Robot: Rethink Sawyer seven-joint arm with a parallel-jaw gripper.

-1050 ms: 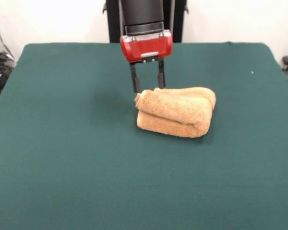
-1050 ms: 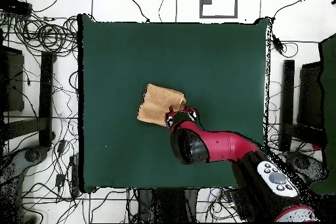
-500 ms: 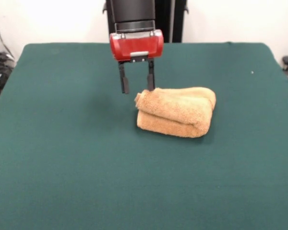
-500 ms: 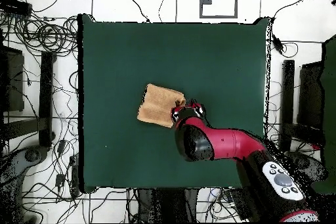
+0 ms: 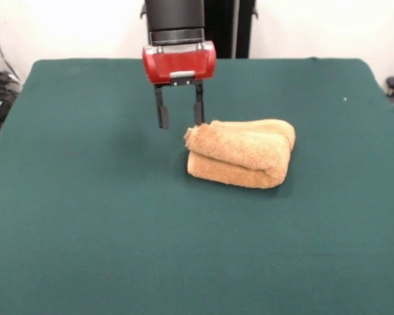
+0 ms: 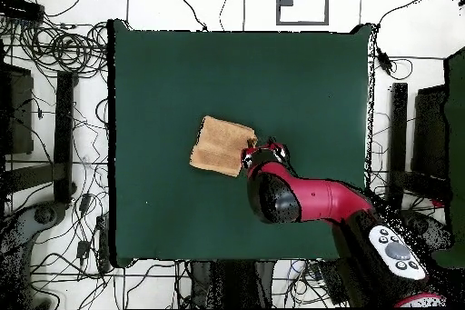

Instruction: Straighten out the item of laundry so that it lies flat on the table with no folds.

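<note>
One second ago your gripper (image 5: 180,122) had its fingers straddling the towel's (image 5: 241,152) rolled end; now it has slid sideways and hangs just beside that end, fingers spread, holding nothing. You can see the towel has not changed — it lies folded over itself in a thick bundle near the middle of the table (image 5: 85,216). Around the dark green cloth, the overhead view shows a pale floor strewn with black cables (image 6: 64,50).
</note>
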